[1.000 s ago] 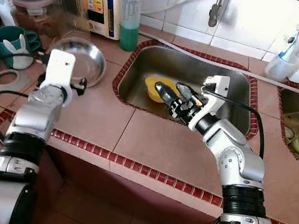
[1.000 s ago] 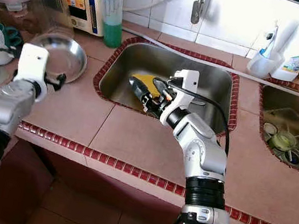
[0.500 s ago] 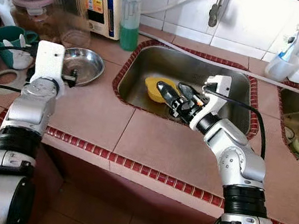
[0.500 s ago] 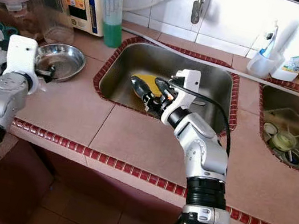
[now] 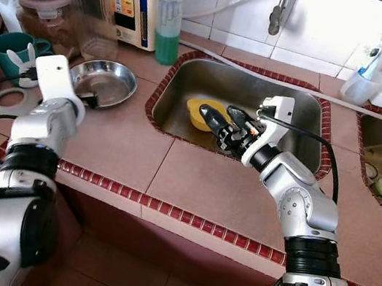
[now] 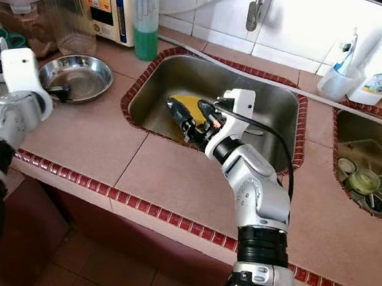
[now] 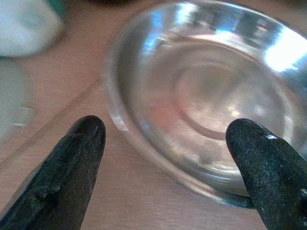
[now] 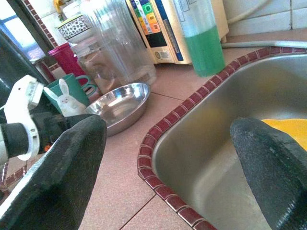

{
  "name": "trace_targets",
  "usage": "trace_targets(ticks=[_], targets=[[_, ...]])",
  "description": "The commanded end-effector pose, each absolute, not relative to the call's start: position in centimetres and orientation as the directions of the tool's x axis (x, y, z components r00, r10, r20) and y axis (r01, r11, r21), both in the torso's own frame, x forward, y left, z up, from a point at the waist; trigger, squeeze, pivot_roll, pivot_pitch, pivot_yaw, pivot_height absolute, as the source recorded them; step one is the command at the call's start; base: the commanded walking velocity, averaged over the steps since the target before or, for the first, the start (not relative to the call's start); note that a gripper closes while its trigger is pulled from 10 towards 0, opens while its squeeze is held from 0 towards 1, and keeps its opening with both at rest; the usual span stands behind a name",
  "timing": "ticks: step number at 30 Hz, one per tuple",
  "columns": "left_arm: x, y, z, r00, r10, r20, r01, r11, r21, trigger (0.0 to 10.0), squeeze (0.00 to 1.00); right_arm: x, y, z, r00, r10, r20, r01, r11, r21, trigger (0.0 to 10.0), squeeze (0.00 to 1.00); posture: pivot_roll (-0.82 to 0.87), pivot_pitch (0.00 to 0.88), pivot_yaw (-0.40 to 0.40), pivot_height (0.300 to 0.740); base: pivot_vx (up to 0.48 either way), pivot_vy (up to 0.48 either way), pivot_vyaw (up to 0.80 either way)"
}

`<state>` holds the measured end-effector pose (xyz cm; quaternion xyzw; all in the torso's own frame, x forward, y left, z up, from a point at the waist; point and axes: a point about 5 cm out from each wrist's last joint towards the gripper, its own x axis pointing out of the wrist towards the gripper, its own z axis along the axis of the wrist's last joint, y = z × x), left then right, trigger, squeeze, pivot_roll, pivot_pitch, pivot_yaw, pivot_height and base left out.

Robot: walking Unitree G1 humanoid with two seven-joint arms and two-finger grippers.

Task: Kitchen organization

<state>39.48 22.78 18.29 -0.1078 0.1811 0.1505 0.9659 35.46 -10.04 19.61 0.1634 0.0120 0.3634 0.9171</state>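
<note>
A terracotta-tiled worktop (image 5: 199, 181) with a steel sink (image 5: 187, 83) set in it, and both my arms out over it

My left fingers (image 7: 165, 163) are spread wide, empty, on either side of the near rim of the steel bowl (image 5: 102, 81) on the worktop; my right fingers (image 5: 218, 124) are parted too, holding nothing, over the sink just beside the yellow bowl (image 5: 200, 109) lying in it. Behind the steel bowl stand a clear jar (image 5: 90, 3) and a green soap bottle (image 5: 168, 20); a green mug (image 5: 11, 52) sits nearby
</note>
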Motion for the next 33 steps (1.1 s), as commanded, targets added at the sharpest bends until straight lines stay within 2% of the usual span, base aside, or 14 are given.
trace_targets(ticks=[1, 7, 8, 9, 10, 11, 12, 13, 14, 33], targets=[[39.7, 22.4, 18.3, 0.886, 0.225, -0.406, -0.316, 0.933, -0.17, 10.0, 0.0, 34.8, -9.7, 20.3, 0.683, 0.721, 0.121, -0.719, 0.633, 0.287, 10.0, 0.0, 0.07, 0.13, 0.054, 0.74, 0.0, 0.0, 0.0], [39.9, 22.2, 18.6, 0.882, 0.2, -0.426, -0.313, 0.925, -0.215, 10.0, 0.0, 33.4, -9.0, 20.2, 0.572, 0.813, 0.114, -0.804, 0.527, 0.275, 10.0, 0.0, 0.07, 0.131, 0.058, 0.74, 0.0, 0.0, 0.0], [39.8, 22.2, 18.4, 0.876, 0.191, -0.443, -0.318, 0.919, -0.232, 7.3, 0.0, 33.0, -8.8, 20.2, 0.545, 0.831, 0.11, -0.821, 0.502, 0.271, 10.0, 0.0, 0.07, 0.131, 0.058, 0.74, 0.0, 0.0, 0.0], [39.8, 22.2, 18.4, 0.876, 0.191, -0.443, -0.318, 0.919, -0.232, 7.3, 0.0, 33.0, -8.8, 20.2, 0.545, 0.831, 0.11, -0.821, 0.502, 0.271, 10.0, 0.0, 0.07, 0.131, 0.058, 0.74, 0.0, 0.0, 0.0], [39.8, 22.3, 18.3, 0.875, 0.184, -0.447, -0.318, 0.916, -0.245, 4.9, 0.0, 32.9, -8.8, 20.1, 0.539, 0.835, 0.108, -0.825, 0.497, 0.269, 10.0, 0.0, 0.07, 0.132, 0.057, 0.74, 0.0, 0.0, 0.0], [39.7, 22.5, 18.2, 0.87, 0.191, -0.454, -0.323, 0.917, -0.234, 3.7, 0.0, 32.8, -8.8, 20.1, 0.535, 0.838, 0.106, -0.827, 0.494, 0.269, 10.0, 0.0, 0.07, 0.131, 0.056, 0.74, 0.0, 0.0, 0.0], [39.6, 22.6, 18.1, 0.867, 0.197, -0.458, -0.328, 0.918, -0.225, 3.7, 0.0, 32.8, -8.8, 20.1, 0.534, 0.839, 0.105, -0.828, 0.492, 0.27, 10.0, 0.0, 0.07, 0.131, 0.056, 0.74, 0.0, 0.0, 0.0], [39.6, 22.7, 18.0, 0.871, 0.189, -0.454, -0.323, 0.915, -0.24, 0.5, 0.0, 32.8, -8.8, 20.1, 0.532, 0.841, 0.103, -0.828, 0.491, 0.27, 10.0, 0.0, 0.07, 0.131, 0.055, 0.74, 0.0, 0.0, 0.0], [39.6, 22.8, 18.0, 0.874, 0.186, -0.449, -0.321, 0.914, -0.247, 0.0, 0.0, 32.7, -8.8, 20.0, 0.531, 0.841, 0.1, -0.828, 0.491, 0.27, 10.0, 0.0, 0.07, 0.131, 0.055, 0.74, 0.0, 0.0, 0.0], [38.2, 25.1, 16.6, 0.82, 0.287, -0.496, -0.43, 0.88, -0.203, 0.0, 0.0, 32.7, -8.9, 19.7, 0.529, 0.846, 0.069, -0.827, 0.496, 0.266, 10.0, 0.0, 0.08, 0.129, 0.046, 0.74, 0.0, 0.0, 0.0]])
